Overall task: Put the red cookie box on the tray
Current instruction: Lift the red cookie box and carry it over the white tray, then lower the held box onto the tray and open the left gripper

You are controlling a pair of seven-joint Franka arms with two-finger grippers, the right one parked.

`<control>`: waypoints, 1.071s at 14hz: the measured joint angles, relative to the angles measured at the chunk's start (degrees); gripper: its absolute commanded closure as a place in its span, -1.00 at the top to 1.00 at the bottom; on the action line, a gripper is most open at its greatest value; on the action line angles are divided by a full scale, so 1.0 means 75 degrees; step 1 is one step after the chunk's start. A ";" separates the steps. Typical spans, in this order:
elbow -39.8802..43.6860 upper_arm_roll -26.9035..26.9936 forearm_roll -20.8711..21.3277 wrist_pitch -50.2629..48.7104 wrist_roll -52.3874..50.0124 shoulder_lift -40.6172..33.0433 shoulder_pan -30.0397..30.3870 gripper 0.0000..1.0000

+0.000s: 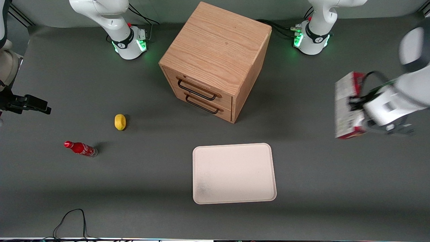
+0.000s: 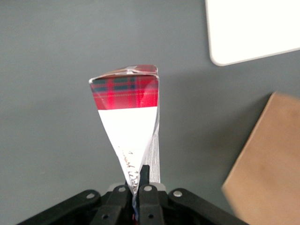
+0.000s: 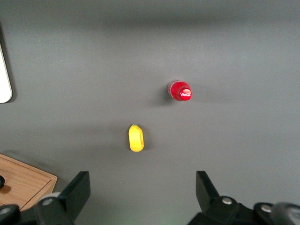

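Observation:
The red cookie box (image 1: 346, 106) hangs in the air toward the working arm's end of the table, standing on edge with its white and grey printed face showing. My gripper (image 1: 356, 102) is shut on it. In the left wrist view the box (image 2: 129, 117) sticks out from between the fingers (image 2: 146, 180), its red tartan end farthest from them. The cream-white tray (image 1: 234, 173) lies flat on the table, nearer the front camera than the cabinet, with a faint grey smudge near one corner. A corner of the tray (image 2: 248, 33) shows in the wrist view, apart from the box.
A wooden two-drawer cabinet (image 1: 216, 57) stands at the table's middle, farther from the front camera than the tray. A yellow lemon (image 1: 120, 121) and a small red cola bottle (image 1: 80, 148) lie toward the parked arm's end.

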 measured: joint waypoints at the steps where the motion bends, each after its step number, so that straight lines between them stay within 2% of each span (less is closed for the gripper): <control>1: 0.0576 -0.0348 -0.0002 0.0169 -0.0729 0.0587 -0.0111 -1.00; 4: 0.2230 -0.0729 -0.0003 0.0752 -0.2241 0.2305 -0.0603 -1.00; 6: 0.2696 -0.0727 0.0004 0.1607 -0.2830 0.3127 -0.0947 -1.00; 8: 0.2842 -0.0718 0.0044 0.2437 -0.3149 0.3721 -0.1184 -1.00; 10: 0.2916 -0.0711 0.0314 0.2950 -0.3226 0.4170 -0.1241 -1.00; 15: 0.2992 -0.0658 0.0631 0.3519 -0.3229 0.4913 -0.1227 -1.00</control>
